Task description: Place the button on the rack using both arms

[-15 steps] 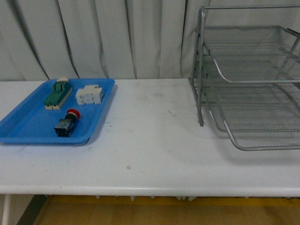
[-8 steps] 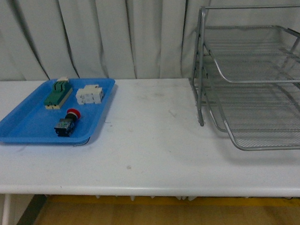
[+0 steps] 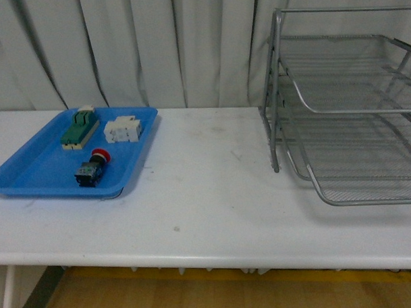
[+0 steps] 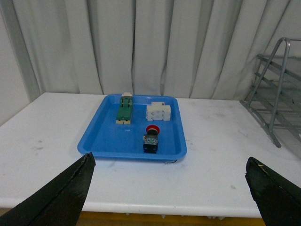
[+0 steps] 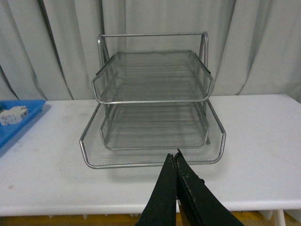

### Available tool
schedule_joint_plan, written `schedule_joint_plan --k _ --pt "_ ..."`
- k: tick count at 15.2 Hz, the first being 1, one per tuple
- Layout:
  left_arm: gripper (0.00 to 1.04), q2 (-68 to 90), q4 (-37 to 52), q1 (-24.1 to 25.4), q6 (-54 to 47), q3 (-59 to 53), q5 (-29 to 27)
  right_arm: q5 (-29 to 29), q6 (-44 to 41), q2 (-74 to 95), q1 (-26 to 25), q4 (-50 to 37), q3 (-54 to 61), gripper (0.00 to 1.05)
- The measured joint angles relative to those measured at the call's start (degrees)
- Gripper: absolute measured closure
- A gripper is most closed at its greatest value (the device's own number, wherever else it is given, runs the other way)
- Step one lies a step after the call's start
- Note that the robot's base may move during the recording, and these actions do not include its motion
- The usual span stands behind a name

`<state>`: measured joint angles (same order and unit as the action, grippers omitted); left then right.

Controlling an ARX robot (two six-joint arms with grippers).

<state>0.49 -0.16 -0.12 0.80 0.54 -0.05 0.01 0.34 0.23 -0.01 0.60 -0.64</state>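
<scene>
The button [image 3: 92,167], red cap on a dark body, lies on its side in a blue tray [image 3: 30,170] at the table's left; the left wrist view shows the button [image 4: 151,138] too. The silver wire-mesh rack [image 3: 346,108] stands at the right. Neither arm shows in the front view. My left gripper [image 4: 170,162] is open, held back over the table's near edge, facing the tray from a distance. My right gripper [image 5: 173,157] is shut on nothing, pointing at the rack [image 5: 153,103] from in front of it.
A green-and-beige connector block [image 3: 80,128] and a white terminal block [image 3: 121,129] also lie in the blue tray [image 4: 108,136]. The white table [image 3: 200,195] runs between tray and rack. Grey curtains hang behind.
</scene>
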Motion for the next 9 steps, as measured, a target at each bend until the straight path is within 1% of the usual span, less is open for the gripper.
schedule_joint_plan --k 1,3,4,5,6,7,8,9 --pt "0.07 0.0 0.0 0.0 0.0 0.0 0.0 0.0 0.0 -0.1 0.0 -0.5 0.0 1.03" --pt "0.07 0.0 0.0 0.0 0.0 0.0 0.0 0.0 -0.1 -0.1 0.0 -0.4 0.0 0.80" --pt "0.07 0.0 0.0 0.0 0.0 0.0 0.0 0.0 -0.1 -0.1 0.0 -0.4 0.0 0.54" --pt "0.07 0.0 0.0 0.0 0.0 0.0 0.0 0.0 -0.1 -0.1 0.0 -0.4 0.0 0.23" --pt "0.07 0.0 0.0 0.0 0.0 0.0 0.0 0.0 -0.1 -0.1 0.0 -0.4 0.0 0.11" --pt "0.07 0.0 -0.3 0.0 0.1 0.0 -0.2 0.0 -0.1 -0.1 0.0 -0.4 0.0 0.06" --pt "0.07 2.8 -8.0 -2.4 2.4 2.7 -5.1 0.0 -0.2 -0.1 0.0 -0.4 0.0 0.06" --pt "0.07 8.6 -11.7 -5.1 5.4 5.5 -11.1 0.1 -0.2 -0.1 0.0 -0.4 0.0 0.06"
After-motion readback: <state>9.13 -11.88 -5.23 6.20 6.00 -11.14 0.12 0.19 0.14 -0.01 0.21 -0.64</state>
